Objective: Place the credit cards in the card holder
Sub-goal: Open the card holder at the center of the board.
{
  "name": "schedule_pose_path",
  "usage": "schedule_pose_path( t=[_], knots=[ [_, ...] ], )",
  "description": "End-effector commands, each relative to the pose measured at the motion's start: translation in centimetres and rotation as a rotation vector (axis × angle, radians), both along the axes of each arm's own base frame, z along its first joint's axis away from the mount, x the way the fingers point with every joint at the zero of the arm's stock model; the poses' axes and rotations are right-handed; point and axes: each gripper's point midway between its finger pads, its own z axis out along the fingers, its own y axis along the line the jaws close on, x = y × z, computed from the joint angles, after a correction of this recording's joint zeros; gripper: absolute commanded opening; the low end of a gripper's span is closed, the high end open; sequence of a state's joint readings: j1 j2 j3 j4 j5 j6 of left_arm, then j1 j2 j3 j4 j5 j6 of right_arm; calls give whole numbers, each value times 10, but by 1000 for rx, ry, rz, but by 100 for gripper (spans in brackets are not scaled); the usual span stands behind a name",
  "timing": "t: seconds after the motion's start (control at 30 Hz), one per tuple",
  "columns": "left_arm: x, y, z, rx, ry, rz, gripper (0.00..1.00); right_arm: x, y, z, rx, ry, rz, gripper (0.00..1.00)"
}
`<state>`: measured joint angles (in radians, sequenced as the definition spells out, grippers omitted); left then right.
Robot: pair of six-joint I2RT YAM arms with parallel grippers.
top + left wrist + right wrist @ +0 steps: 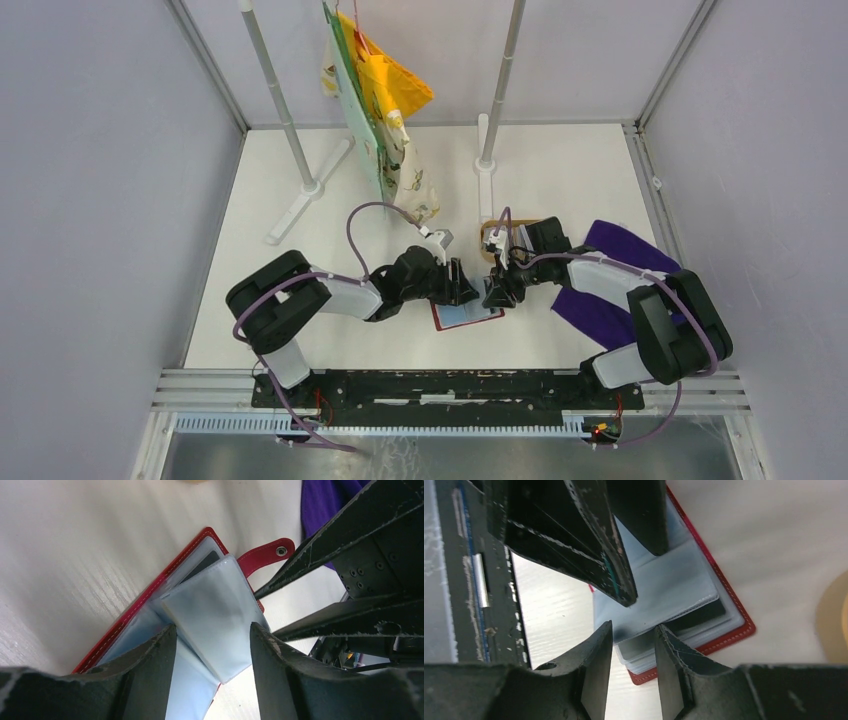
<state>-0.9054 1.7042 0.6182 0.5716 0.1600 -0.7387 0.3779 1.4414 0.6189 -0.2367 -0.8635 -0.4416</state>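
The left gripper [212, 630] is seen with jaws well apart, straddling a clear sleeve [215, 615]; no pinch is evident. The card holder [468, 315] is laid open near the middle of the table's [580, 190] near edge, and a dark card [207, 562] is lodged in one pocket. The right gripper [634, 630] is set narrowly parted over the sleeve edges; whether it grips cannot be told. A single leaf should be parted cleanly before any card is fed.
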Motion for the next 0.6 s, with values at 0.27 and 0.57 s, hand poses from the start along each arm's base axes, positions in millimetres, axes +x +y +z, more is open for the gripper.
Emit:
schedule_pose_path(
  t=[0.27, 0.57],
  knots=[
    [-2, -3, 24, -72, -32, -9, 75, -16, 23, 28, 265, 166, 23, 46],
    [-5, -3, 29, -124, -13, 7, 78, -26, 31, 37, 368, 251, 67, 49]
  ],
)
